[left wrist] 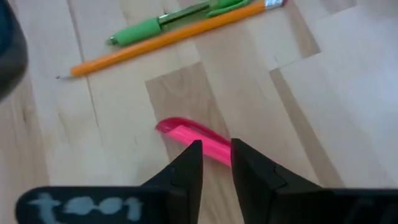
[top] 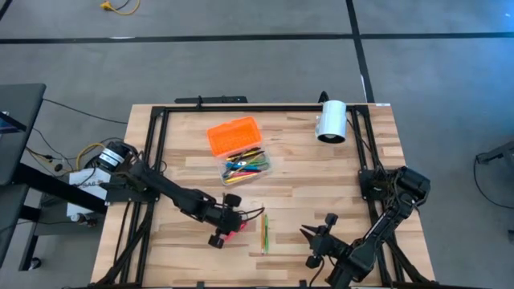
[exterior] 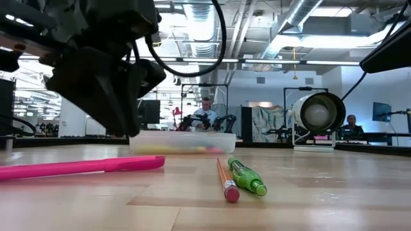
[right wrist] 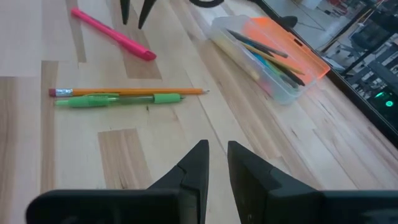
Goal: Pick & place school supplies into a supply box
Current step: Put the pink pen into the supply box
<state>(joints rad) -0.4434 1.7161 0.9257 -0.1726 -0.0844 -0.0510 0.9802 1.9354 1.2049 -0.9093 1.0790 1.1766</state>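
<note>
The surface [top: 185, 152] is a pale wood-plank top with a black frame along its edges. Lying directly on it near the front middle are a pink pen [top: 238, 226], an orange pencil [top: 263, 233] with a pink eraser, and a green pen [top: 266, 238]. The pencil and green pen lie side by side, touching or nearly so; the pink pen lies just beside them, apart. Farther back, toward the middle, rests the supply box [top: 246, 165], its clear base filled with coloured pens and pencils, and its orange lid [top: 234, 136] open beside it. A white cylinder [top: 331, 121] lies on its side near the far right corner.
</note>
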